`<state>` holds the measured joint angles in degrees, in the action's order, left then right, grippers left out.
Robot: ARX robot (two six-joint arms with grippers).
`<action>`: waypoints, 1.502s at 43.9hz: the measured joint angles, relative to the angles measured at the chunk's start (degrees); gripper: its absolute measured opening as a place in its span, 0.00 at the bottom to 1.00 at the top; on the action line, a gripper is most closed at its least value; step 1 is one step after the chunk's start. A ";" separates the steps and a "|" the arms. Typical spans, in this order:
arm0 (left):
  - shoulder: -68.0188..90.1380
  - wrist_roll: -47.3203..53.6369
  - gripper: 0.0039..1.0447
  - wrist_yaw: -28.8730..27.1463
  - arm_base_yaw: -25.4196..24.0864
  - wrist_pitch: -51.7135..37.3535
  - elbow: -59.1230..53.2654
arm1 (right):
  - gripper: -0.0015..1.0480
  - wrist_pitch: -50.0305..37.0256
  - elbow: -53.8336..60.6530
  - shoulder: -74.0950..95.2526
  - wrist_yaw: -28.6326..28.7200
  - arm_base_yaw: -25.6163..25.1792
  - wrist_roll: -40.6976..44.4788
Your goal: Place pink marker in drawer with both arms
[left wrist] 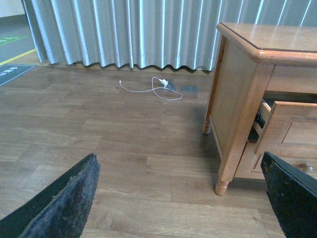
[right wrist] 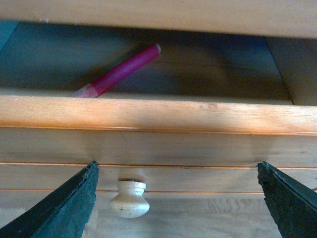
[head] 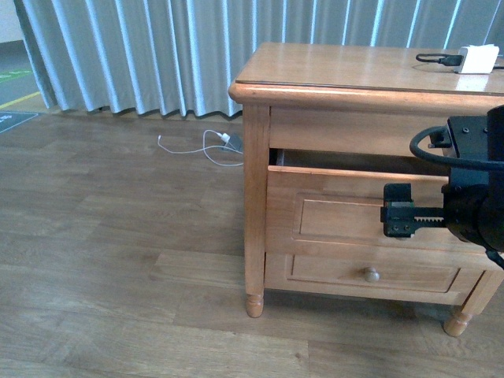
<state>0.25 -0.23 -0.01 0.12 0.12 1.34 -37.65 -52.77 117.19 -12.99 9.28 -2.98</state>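
The pink marker (right wrist: 119,71) lies inside the upper drawer (right wrist: 158,115), seen in the right wrist view past the drawer's front rim. My right gripper (right wrist: 178,198) is open in front of the drawer face, the round wooden knob (right wrist: 129,198) between its fingers, nearer one of them. In the front view the drawer (head: 346,213) is pulled out a little from the cabinet and my right gripper (head: 399,211) hovers at its front panel. My left gripper (left wrist: 181,198) is open above the floor, left of the cabinet (left wrist: 247,99), holding nothing.
A white charger with a black cable (head: 475,58) rests on the cabinet top. The lower drawer (head: 372,275) is closed. A white cable (head: 213,146) lies on the wooden floor by the grey curtain (head: 157,55).
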 joint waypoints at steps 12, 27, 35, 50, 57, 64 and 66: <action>0.00 0.00 0.94 0.00 0.00 0.00 0.00 | 0.92 -3.37 -8.07 6.73 -1.88 0.02 -0.07; 0.00 0.00 0.94 0.00 0.00 0.00 0.02 | 0.92 -9.88 -11.04 11.56 -4.04 0.02 0.22; 0.00 0.00 0.94 0.00 0.00 0.00 0.02 | 0.92 -11.06 -9.64 11.23 -4.00 -0.68 -0.07; 0.00 0.00 0.94 0.00 0.00 0.00 0.00 | 0.92 -5.14 4.35 -7.32 -0.50 -1.97 -2.75; 0.00 0.00 0.94 0.00 0.00 0.00 0.00 | 0.92 2.69 14.14 -23.71 5.03 -2.10 -3.91; 0.00 0.00 0.94 0.00 0.00 0.00 0.00 | 0.92 11.54 21.75 -38.84 9.66 -2.64 -4.39; 0.00 0.00 0.94 0.00 0.00 0.00 0.00 | 0.92 14.73 24.02 -43.63 10.84 -2.78 -4.55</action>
<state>0.25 -0.23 -0.01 0.12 0.12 1.34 -22.92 -28.75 73.56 -2.15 6.50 -7.53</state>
